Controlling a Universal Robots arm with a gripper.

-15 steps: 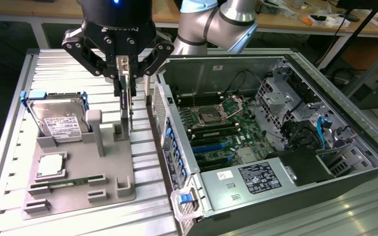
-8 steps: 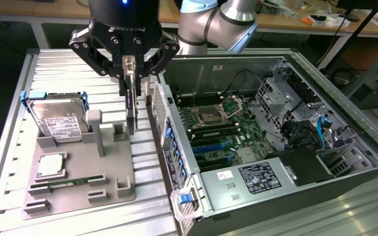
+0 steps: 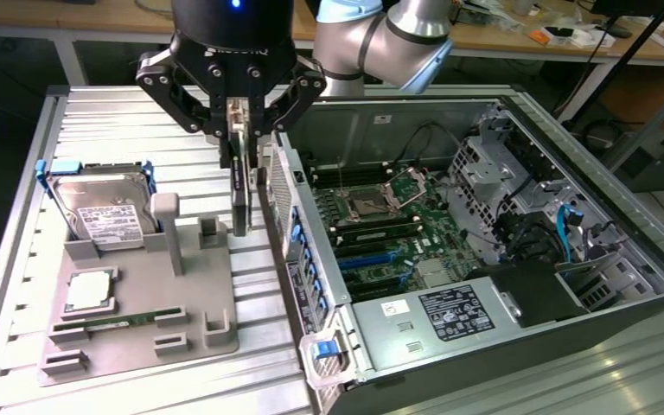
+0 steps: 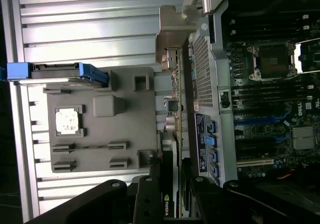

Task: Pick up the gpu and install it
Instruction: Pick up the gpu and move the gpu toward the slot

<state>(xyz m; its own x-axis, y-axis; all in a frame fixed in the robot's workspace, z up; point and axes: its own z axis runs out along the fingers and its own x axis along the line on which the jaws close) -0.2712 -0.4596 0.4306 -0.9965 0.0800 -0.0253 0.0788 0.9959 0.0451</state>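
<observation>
The gpu (image 3: 241, 186) hangs edge-on and upright, a thin dark card held at its top edge by my gripper (image 3: 238, 121), which is shut on it. It is lifted above the grey fixture plate (image 3: 136, 346), just beside the open computer case's near wall (image 3: 297, 242). In the wrist view the gpu (image 4: 173, 114) runs as a narrow strip from between my black fingers (image 4: 150, 196) toward its metal bracket end, lying along the case's perforated rear panel (image 4: 202, 69). The motherboard (image 3: 390, 233) with its blue and black slots lies inside the case.
On the fixture plate stand a silver hard drive (image 3: 107, 212) in a blue-edged holder, a processor chip (image 3: 90, 290) and a narrow green memory stick (image 3: 118, 320). The case holds a power supply (image 3: 448, 311), drive cage (image 3: 482, 164) and cables. The ribbed metal table (image 3: 113, 121) extends behind.
</observation>
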